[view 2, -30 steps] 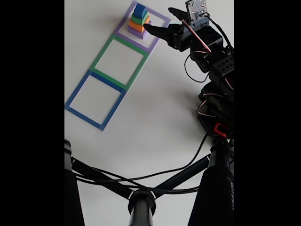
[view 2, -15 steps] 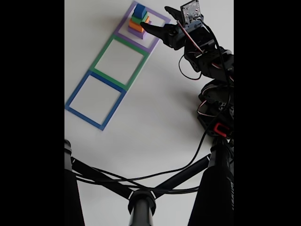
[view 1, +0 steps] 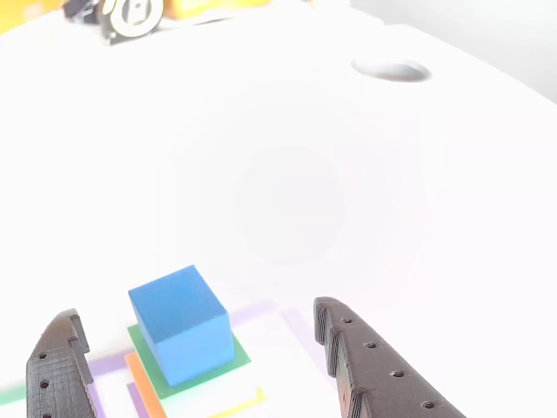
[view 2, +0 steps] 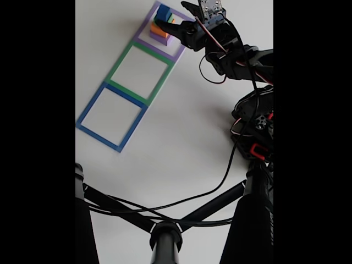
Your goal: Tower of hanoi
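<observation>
Fingers (view 1: 200,348) spread wide, straddling blue cube (view 1: 180,320): light, rigid, matte; best pinched across opposite flat sides.

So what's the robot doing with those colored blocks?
The robot arm is reaching for a little tower of blocks that sits inside the purple square outline. Its hand is open, with one finger on each side of the blue cube on top, but not squeezing it yet. The green square outline and the blue square outline have nothing in them.
</observation>
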### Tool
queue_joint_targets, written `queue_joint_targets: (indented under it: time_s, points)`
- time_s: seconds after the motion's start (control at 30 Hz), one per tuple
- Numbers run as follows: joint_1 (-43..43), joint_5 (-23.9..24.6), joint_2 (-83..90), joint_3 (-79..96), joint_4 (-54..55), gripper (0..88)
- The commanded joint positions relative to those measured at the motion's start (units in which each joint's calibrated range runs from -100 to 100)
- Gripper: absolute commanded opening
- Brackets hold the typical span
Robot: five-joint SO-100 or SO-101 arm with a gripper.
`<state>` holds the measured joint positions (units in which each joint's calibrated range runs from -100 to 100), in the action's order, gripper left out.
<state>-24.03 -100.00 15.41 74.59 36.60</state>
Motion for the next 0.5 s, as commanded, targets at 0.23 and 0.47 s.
queue_joint_targets:
  time_s: [0.23, 0.47]
  points:
    - [2.5, 0.0, -5.1, -5.7, 4.3, 28.0]
    - [2.4, 0.0, -8.4, -5.7, 7.2, 27.9]
